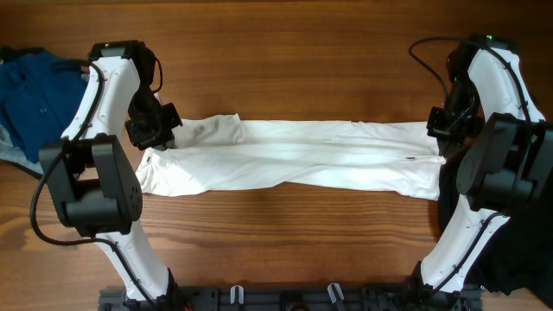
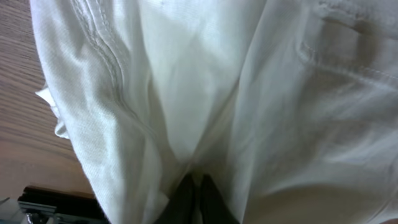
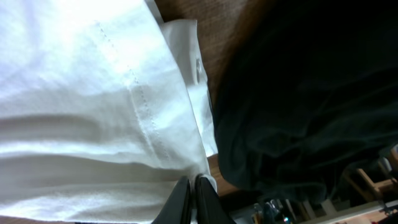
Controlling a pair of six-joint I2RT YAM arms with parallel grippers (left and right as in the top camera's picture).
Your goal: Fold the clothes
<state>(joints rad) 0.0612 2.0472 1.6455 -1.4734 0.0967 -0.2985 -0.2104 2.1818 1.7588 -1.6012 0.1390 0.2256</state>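
Note:
A white garment lies stretched out in a long band across the middle of the wooden table, pulled between both arms. My left gripper is shut on its left end; the left wrist view shows the black fingertips pinched into white seamed cloth. My right gripper is shut on its right end; the right wrist view shows the fingertips closed on the white hem. A blue garment lies at the far left. A black garment lies by the right end.
The wooden table shows behind and in front of the stretched cloth. The black garment also shows at the right edge in the overhead view. A dark rail runs along the front edge between the arm bases.

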